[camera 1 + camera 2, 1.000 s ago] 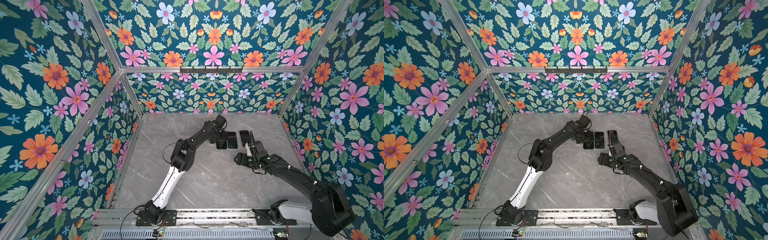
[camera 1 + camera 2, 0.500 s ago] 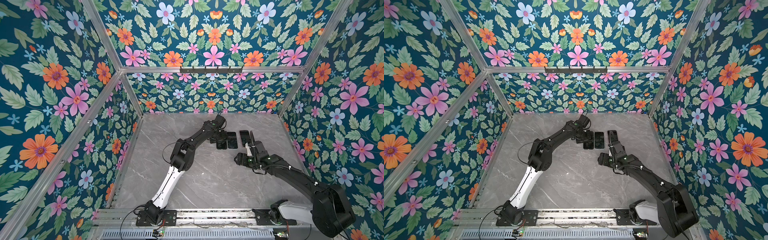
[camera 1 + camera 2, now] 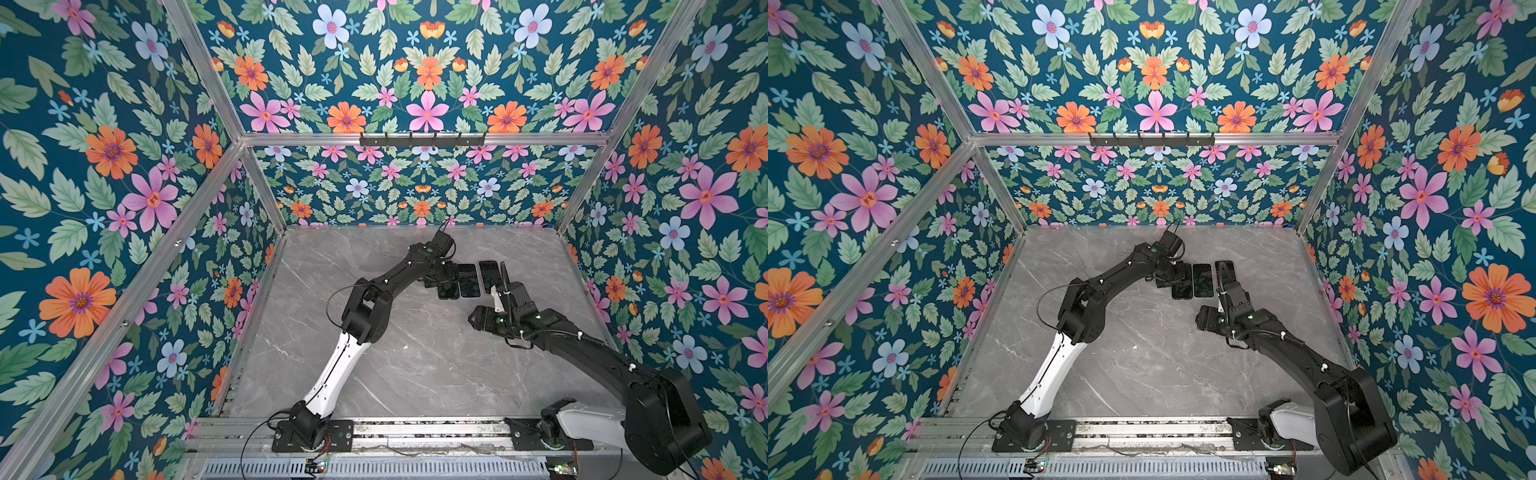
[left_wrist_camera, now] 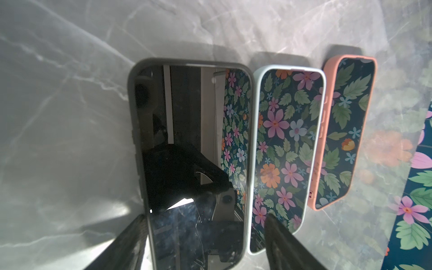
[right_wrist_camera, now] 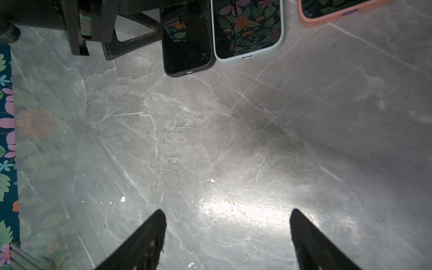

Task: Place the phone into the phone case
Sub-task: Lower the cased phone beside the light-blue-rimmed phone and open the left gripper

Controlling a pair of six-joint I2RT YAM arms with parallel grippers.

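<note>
- left gripper (image 4: 204, 217): fingers spread wide and straddling the dark case (image 4: 189, 62) near one end, one finger outside each long edge; the finger on the far side overlaps the pale blue case (image 4: 287, 145); I cannot tell whether either pad touches, and nothing is lifted
- phone (image 4: 187, 140): lies screen up and, by my judgement, already sits within the dark case, flat on the table (image 5: 210, 140), leftmost of a row of three; its long axis runs away from the robot toward the back wall, so closing the fingers would squeeze across its width
- pale blue case just beside it, long edges parallel; coral case (image 4: 343, 126) near, beyond that
- right gripper (image 5: 227, 211): fingers spread over bare table, holding nothing; the row lies ahead of it, apart; the left arm is plainly the nearer
</note>
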